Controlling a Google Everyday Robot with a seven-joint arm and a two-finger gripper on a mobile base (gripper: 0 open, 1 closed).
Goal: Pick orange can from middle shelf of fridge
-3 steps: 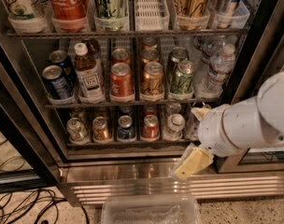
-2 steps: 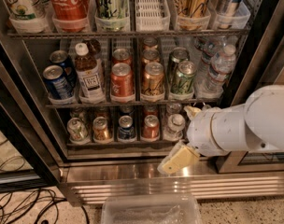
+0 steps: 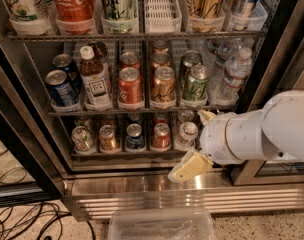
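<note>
The orange can (image 3: 163, 87), copper-gold with a silver top, stands at the front of the middle shelf (image 3: 142, 111) of the open fridge (image 3: 142, 186), with a second like it behind. A redder can (image 3: 130, 87) is to its left and a green patterned can (image 3: 196, 84) to its right. My gripper (image 3: 198, 141) is on the white arm at the lower right, in front of the bottom rack, below and right of the orange can. Its cream fingers (image 3: 189, 167) stand apart, holding nothing.
Blue cans (image 3: 59, 86) and a tea bottle (image 3: 94, 79) fill the shelf's left; water bottles (image 3: 232, 76) stand at its right. Small cans line the bottom rack (image 3: 122, 154). A clear plastic bin (image 3: 162, 224) sits on the floor in front. Cables (image 3: 22, 219) lie at the lower left.
My gripper and arm have moved slightly left, still in front of the bottom rack. The cans have not moved.
</note>
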